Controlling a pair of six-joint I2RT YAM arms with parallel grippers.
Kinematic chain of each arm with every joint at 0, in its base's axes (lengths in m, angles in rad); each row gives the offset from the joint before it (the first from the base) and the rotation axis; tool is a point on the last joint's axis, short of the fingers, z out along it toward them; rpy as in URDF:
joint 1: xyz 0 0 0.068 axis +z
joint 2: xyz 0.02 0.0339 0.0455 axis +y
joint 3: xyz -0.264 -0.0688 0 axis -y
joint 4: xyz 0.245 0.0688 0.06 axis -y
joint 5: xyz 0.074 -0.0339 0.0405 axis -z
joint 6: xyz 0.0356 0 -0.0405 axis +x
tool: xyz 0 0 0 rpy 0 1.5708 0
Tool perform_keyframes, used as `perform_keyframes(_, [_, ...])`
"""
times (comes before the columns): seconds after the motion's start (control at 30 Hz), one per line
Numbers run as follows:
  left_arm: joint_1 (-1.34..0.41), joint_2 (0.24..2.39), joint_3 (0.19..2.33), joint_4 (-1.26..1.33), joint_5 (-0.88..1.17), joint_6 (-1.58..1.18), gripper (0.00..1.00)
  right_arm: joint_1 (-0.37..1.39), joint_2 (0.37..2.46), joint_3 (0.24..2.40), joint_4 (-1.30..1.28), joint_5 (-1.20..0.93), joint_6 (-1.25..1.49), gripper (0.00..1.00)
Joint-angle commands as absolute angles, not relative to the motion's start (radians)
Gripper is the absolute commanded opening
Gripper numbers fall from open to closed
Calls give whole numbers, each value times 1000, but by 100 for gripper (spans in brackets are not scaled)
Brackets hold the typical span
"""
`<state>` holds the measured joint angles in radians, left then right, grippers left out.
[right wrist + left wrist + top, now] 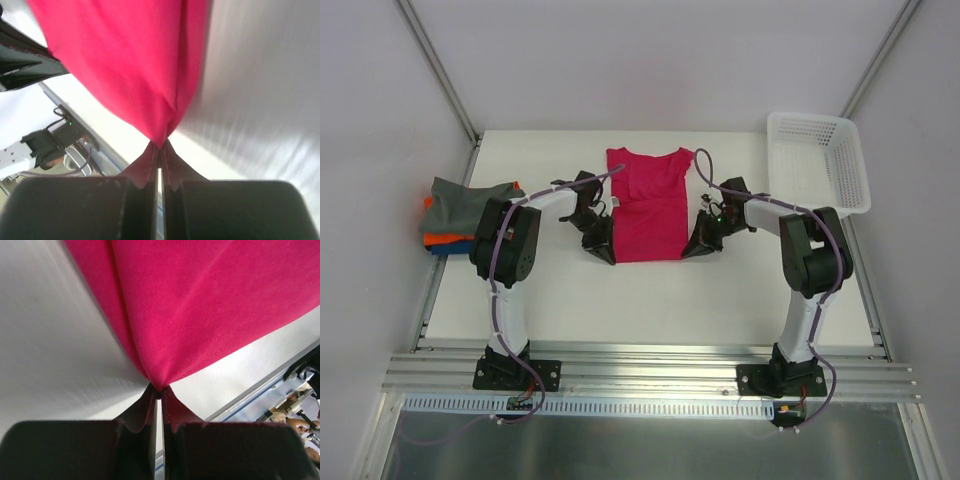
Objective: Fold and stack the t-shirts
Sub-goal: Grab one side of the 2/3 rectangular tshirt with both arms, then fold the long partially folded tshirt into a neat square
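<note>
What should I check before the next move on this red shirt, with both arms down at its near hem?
1. Left gripper shut on one near corner of the magenta t-shirt: ok.
2. Right gripper shut on the other near corner: ok.
3. Both grips level along the hem: ok, judged from the top view.
4. How many cloth layers each grip pinches: cannot tell.
5. White basket apart from the shirt: ok.
6. Folded stack at the table's left edge, apart from the shirt: ok.
</note>
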<state>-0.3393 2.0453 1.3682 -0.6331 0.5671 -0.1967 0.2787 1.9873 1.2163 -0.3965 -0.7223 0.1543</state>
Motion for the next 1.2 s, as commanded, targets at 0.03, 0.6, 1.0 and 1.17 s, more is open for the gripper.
perform_keyframes(0.03, [-362,1904,1324,-657,598,-173,0,268,1821,1174,-462,-764,118,0])
perform_keyframes(0.6, [-497,1574,1218,-761,534,-57,0,268,1474,1032,-522,-762,120,0])
perform_keyframes(1.0, [-357,1586,1389,-793,492,-25,0,213,1532,1216,-479,-729,138,1])
perform_keyframes(1.17, [-347,1761,1566,-792,497,-14,0,213,1712,1382,-437,-715,140,1])
